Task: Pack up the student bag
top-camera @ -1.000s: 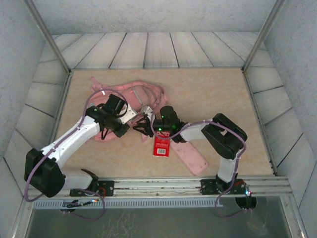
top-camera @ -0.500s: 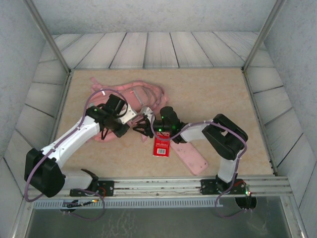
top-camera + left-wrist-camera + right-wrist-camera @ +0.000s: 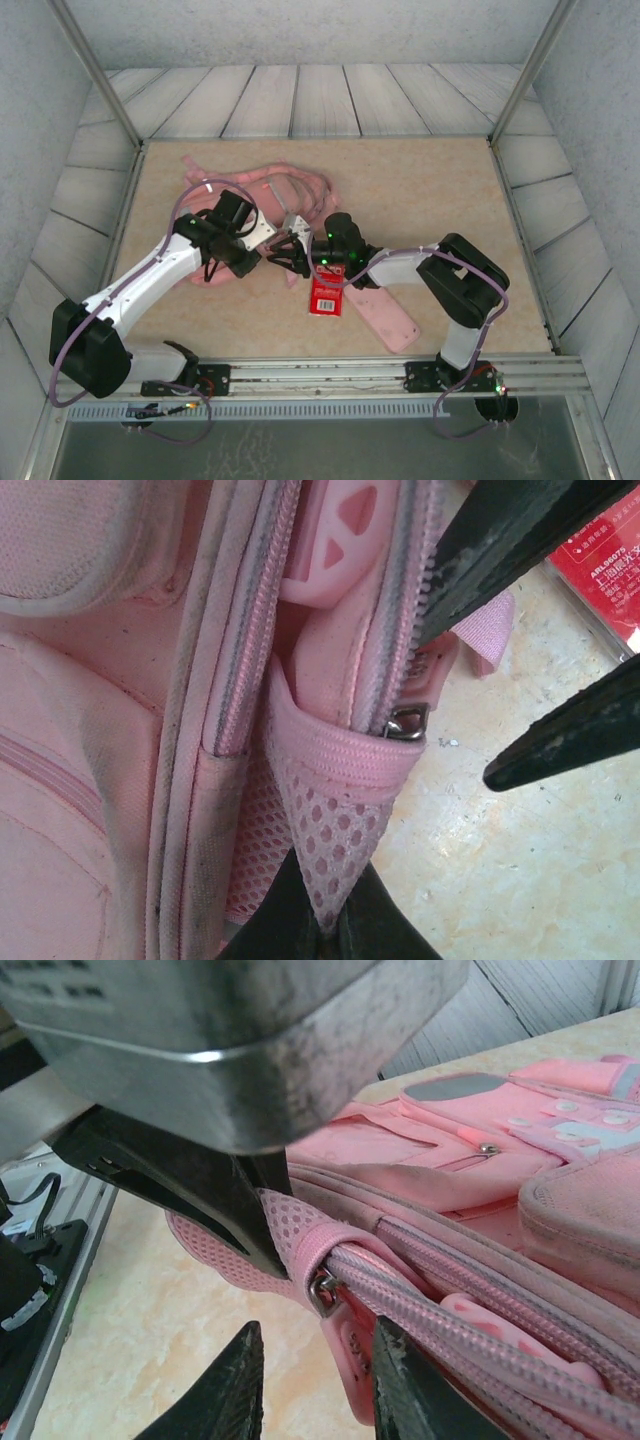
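The worktop (image 3: 430,190) carries the bag (image 3: 285,190) at its far left of centre, slumped flat, and both my hands meet at its near edge, so the bag lies beyond and to the left of them. My left hand (image 3: 318,925) is clamped on the mesh corner (image 3: 335,820) where the zip (image 3: 450,1280) ends, the mesh pinched between its fingers. My right hand (image 3: 318,1345) is the nearer one to the job: its fingers stand apart, holding nothing, one on each side of that corner, and the pull (image 3: 324,1290) sits just above the gap between their tips, touching neither. From the pull the zip runs off to the right across my right wrist view, away from the pinched mesh, and the mouth beside it gapes on something pink inside. As I judge it, everything turns on that line: my right hand must close on the pull and draw along the zip, straight away from my left, which anchors the corner.
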### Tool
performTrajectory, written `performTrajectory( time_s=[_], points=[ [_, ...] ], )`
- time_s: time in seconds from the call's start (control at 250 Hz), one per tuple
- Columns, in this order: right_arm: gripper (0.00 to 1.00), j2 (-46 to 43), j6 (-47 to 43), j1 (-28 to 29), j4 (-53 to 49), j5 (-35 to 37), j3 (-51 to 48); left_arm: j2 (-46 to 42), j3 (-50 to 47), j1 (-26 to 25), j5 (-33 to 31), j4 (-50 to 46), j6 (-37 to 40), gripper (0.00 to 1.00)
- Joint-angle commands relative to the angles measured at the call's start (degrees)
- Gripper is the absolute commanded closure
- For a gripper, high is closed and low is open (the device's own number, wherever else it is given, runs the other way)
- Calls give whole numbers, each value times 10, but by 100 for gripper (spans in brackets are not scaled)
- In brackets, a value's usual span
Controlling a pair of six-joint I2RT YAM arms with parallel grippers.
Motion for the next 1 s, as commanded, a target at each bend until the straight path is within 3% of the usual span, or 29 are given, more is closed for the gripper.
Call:
performTrajectory(
  time_s=[0.0,0.288,0.672,0.995],
  points=[
    [70,-6,-22,4,-16,-14,12,-14,9,-2,15,9,8,100],
    [74,17,-41,9,-52,20,40,-15,10,-2,17,3,11,100],
    [90,21,-51,11,-113,45,69,-23,8,-2,6,-2,13,100],
    [100,-69,-21,10,-223,125,32,-49,-24,15,-61,41,20,100]
  ],
)
